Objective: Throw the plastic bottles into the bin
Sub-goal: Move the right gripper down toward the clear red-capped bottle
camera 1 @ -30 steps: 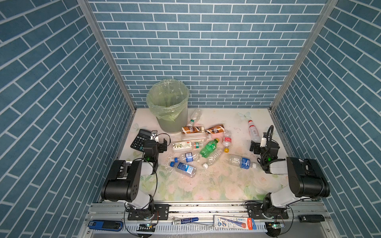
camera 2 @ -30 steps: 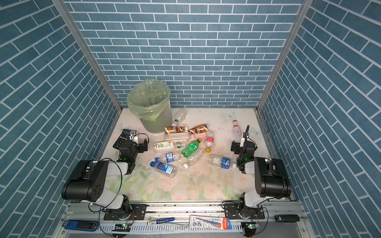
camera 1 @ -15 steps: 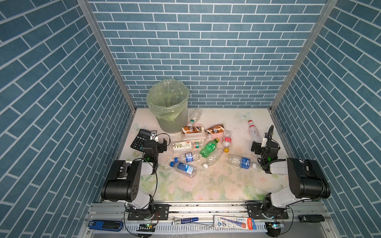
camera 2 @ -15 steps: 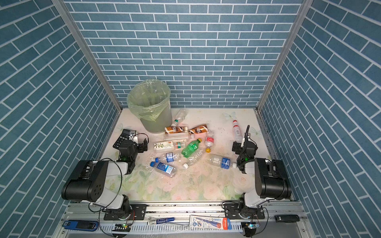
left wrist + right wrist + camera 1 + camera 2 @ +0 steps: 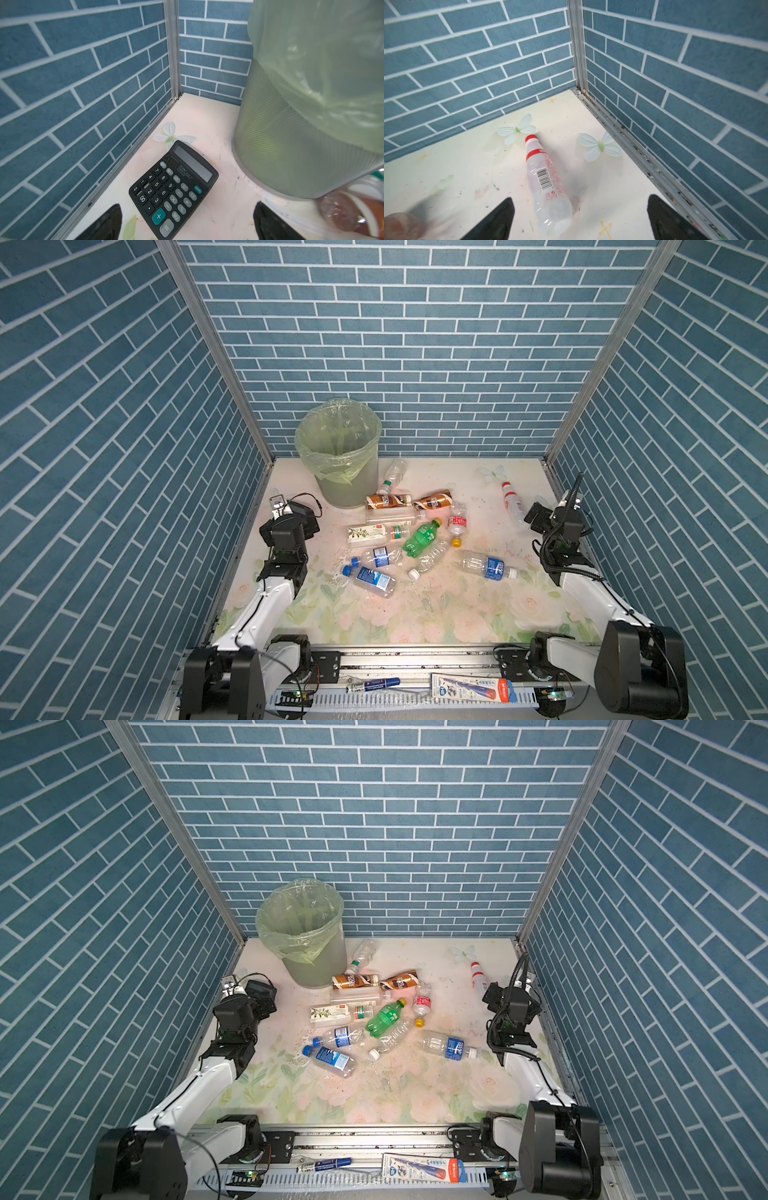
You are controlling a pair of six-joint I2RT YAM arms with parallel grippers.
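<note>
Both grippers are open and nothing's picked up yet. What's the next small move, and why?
Probably lower the right gripper onto the red-capped bottle and close. It lies on its side, base between the open jaws in the right wrist view, apart from the other bottles, so it looks the easiest pick. The left gripper hangs over the calculator, not a bottle.

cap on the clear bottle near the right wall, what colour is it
Red cap on the clear plastic bottle, seen best in the right wrist view.
</note>
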